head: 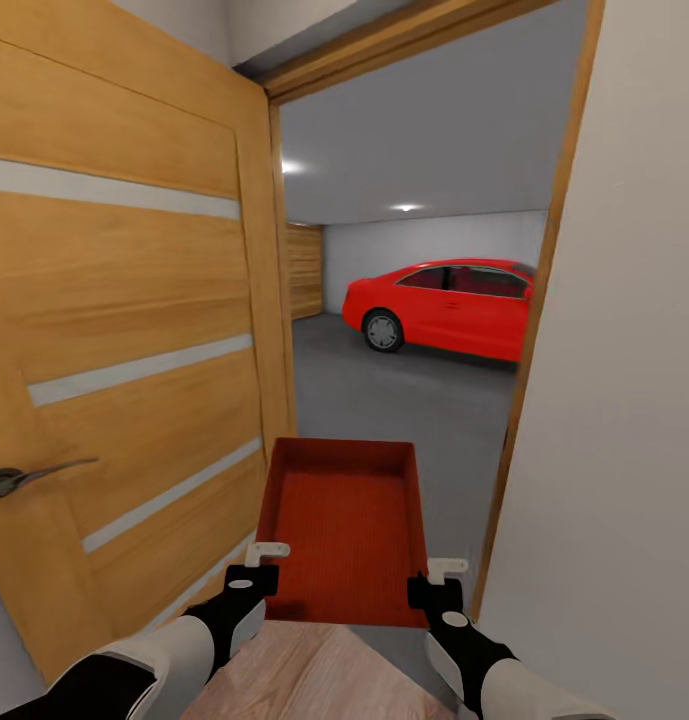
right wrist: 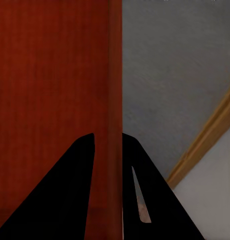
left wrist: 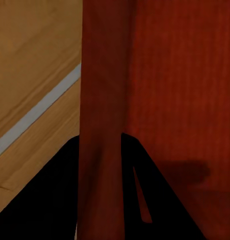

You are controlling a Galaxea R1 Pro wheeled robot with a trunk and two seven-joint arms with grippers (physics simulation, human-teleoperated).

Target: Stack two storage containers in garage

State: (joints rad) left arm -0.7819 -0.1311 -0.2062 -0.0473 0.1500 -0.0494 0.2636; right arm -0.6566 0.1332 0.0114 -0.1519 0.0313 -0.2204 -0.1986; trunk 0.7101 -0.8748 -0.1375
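Here both hands pinch the storage container (head: 346, 525) walls (head view adds car (head: 446, 305)).

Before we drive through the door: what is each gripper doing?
Left gripper: shut on the container's left wall.
Right gripper: shut on its right wall.

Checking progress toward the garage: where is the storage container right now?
In the head view, the storage container is held between both grippers in the doorway, the open wooden door on its left, the red car ahead.
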